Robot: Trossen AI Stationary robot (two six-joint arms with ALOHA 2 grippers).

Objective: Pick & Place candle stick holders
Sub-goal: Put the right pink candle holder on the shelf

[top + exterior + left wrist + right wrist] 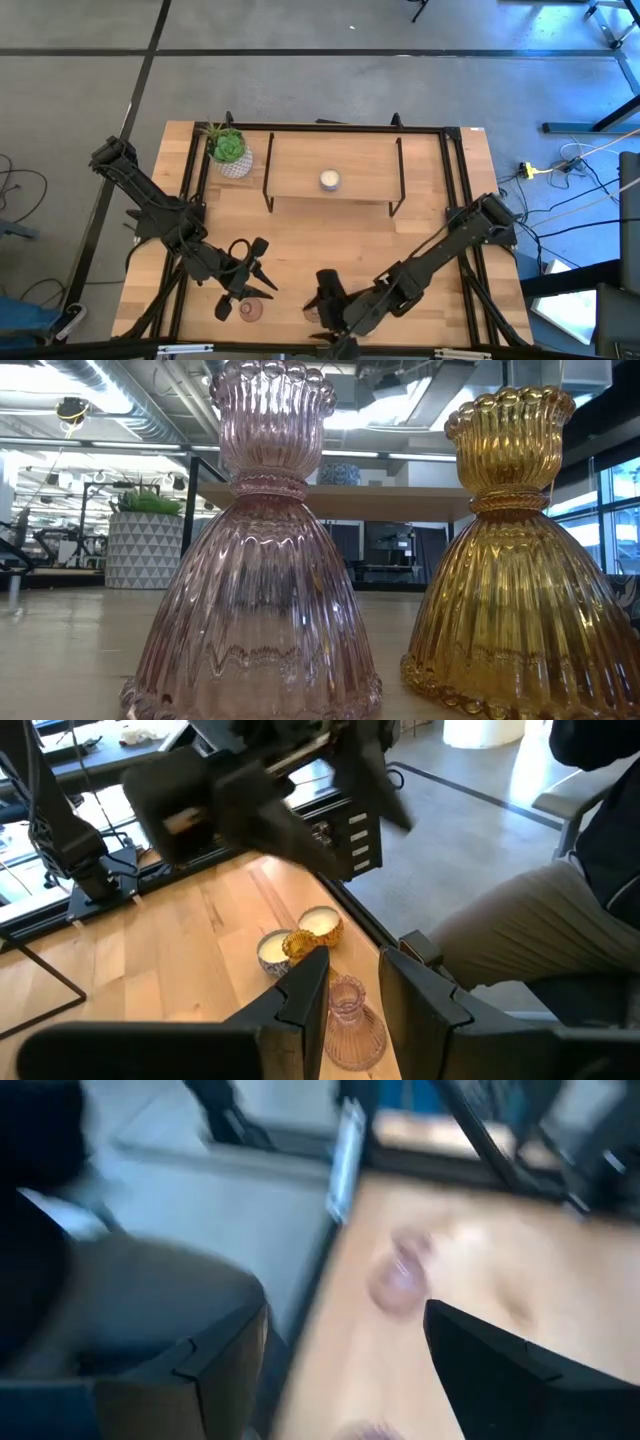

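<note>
While the left pincer [262, 283] hovers near the front edge of the desk [300, 240], its fingers [305, 990] stand narrowly apart and hold nothing, well clear of a pink candle stick holder [352, 1025] standing upright on the wood. Close by it sit an amber holder [302, 942] and two cream-white votives [321, 923] clustered together (the low view shows the pink and amber glass pieces side by side, both upright). Another cream-white votive [329, 180] rests on the black-framed shelf [335, 190] at the back, beside a potted plant [230, 152]. The right pincer [322, 300] hangs near the front edge, fingers spread wide and empty.
</note>
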